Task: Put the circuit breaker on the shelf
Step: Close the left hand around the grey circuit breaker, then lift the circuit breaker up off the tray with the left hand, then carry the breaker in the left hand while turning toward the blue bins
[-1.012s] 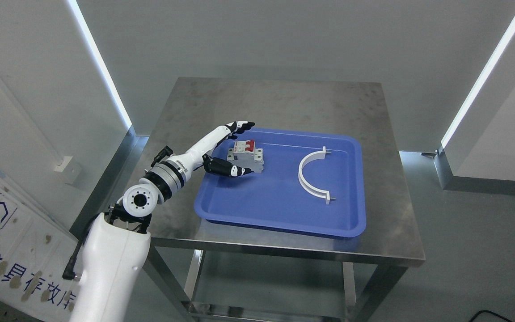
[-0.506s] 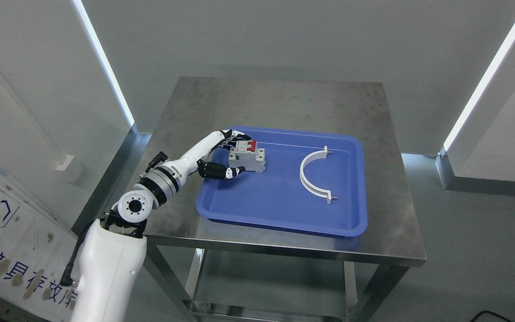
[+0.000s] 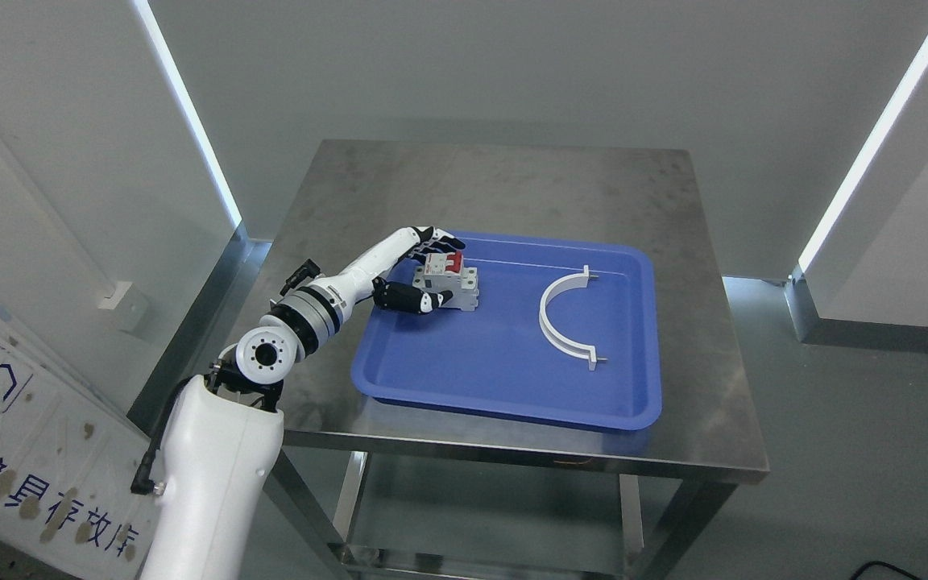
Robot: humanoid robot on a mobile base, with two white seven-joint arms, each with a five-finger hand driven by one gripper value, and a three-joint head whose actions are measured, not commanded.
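Note:
A grey circuit breaker (image 3: 461, 283) with red switches stands at the back left of the blue tray (image 3: 512, 412) on the steel table (image 3: 512, 185). My left hand (image 3: 446, 270) reaches over the tray's left rim and is wrapped around the breaker. Its fingers (image 3: 434, 238) curl against the far side and the thumb (image 3: 412, 299) presses on the near side. The breaker still rests on the tray floor. No right arm shows in this view.
A white curved bracket (image 3: 543, 316) lies in the right half of the tray. A lower crossbar (image 3: 472, 515) shows under the tabletop. A white signboard (image 3: 21, 435) leans at the lower left, and walls with light strips stand on both sides.
The left hand's fingers, stretched out past the breaker a second ago, have curled in against it, and the thumb has closed on its near side. The camera shifted slightly.

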